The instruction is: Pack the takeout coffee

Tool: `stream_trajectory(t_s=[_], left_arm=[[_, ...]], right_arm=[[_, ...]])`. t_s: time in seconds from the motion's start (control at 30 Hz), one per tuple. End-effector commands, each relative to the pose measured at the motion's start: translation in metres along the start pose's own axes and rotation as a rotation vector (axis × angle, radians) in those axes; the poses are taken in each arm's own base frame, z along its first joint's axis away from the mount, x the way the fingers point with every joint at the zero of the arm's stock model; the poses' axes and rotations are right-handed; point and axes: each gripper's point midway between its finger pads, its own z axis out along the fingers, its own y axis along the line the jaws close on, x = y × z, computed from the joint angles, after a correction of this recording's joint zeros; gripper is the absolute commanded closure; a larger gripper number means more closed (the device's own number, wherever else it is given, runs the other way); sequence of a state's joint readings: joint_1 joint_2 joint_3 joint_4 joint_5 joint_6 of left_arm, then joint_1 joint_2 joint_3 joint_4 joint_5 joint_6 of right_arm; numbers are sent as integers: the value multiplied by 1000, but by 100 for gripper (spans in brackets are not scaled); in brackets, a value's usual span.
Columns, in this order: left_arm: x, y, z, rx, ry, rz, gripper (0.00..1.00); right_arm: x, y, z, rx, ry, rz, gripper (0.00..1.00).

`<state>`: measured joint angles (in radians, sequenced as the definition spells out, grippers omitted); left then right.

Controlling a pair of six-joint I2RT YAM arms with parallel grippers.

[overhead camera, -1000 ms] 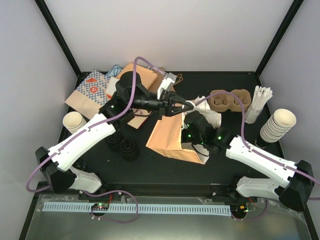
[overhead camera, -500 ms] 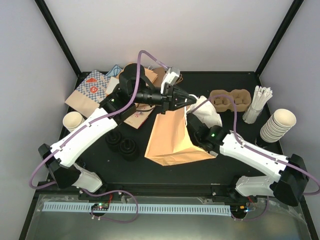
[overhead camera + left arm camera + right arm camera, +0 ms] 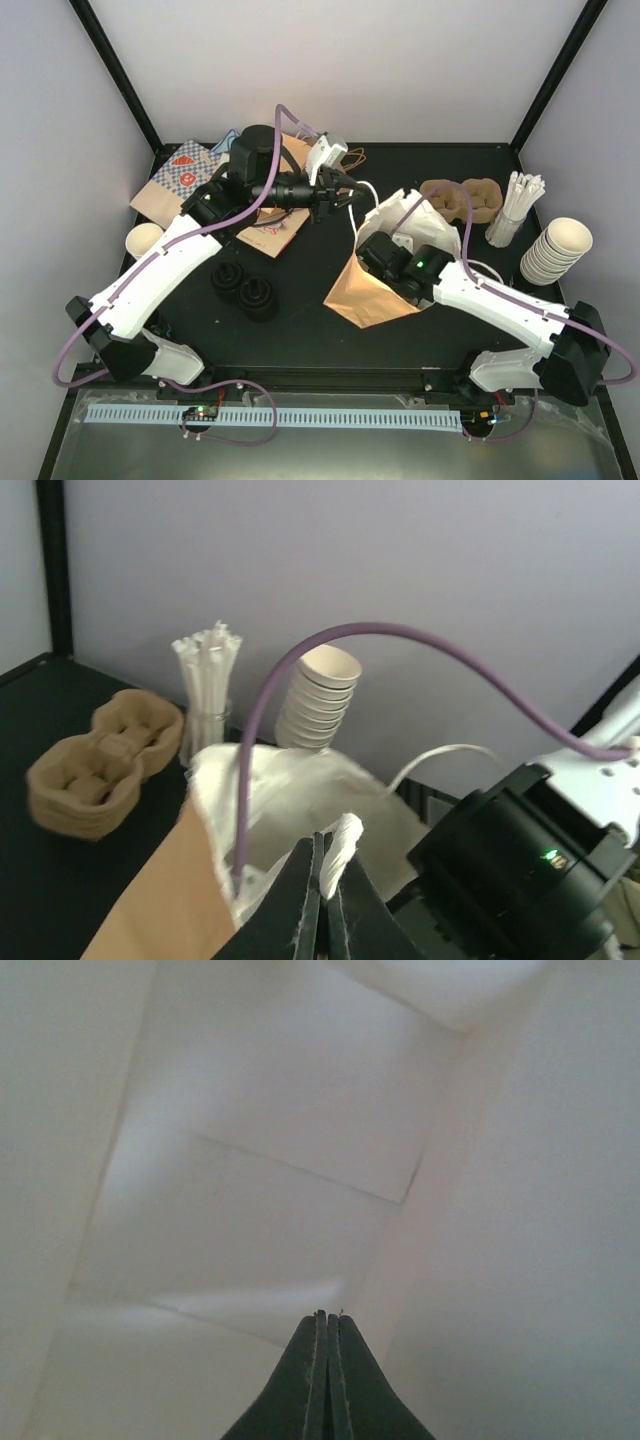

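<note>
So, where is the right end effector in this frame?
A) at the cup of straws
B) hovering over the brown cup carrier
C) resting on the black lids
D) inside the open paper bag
D: the wrist view shows the right end effector, shut, with only the white inner walls of the paper bag around it, and from above that arm reaches into the bag's mouth.

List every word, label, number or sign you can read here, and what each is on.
No text can be read.
Red emblem on the checked bag: too small to read.
Faint marks on the flat brown bag: too blurred to read.
The open paper bag: no print shows, outside or inside.
</note>
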<state>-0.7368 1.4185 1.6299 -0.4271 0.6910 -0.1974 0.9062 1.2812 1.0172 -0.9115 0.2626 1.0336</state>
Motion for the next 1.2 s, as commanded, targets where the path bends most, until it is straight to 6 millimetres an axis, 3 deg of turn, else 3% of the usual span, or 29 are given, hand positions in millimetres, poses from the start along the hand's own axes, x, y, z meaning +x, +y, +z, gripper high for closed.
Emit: stream_trajectory(t_s=[0.0, 0.3, 0.63, 0.83, 1.03, 1.17], left_arm=[[-16, 11, -24, -124, -30, 58, 98], [17, 62, -18, -214, -15, -134, 98], [49, 114, -10, -258, 22, -245, 98], [49, 110, -14, -239, 22, -238, 98], [24, 96, -20, -200, -51, -214, 98], [10, 98, -26, -235, -110, -215, 98]], right_arm=[[-23, -21, -9, 121, -107, -34, 99], [-61, 18, -47, 6, -213, -276, 99], [-88, 32, -71, -3, -280, -424, 98], [-106, 37, -107, -37, -358, -452, 96], [-130, 25, -127, 83, -439, -480, 96], [-147, 17, -150, 151, -486, -486, 96]])
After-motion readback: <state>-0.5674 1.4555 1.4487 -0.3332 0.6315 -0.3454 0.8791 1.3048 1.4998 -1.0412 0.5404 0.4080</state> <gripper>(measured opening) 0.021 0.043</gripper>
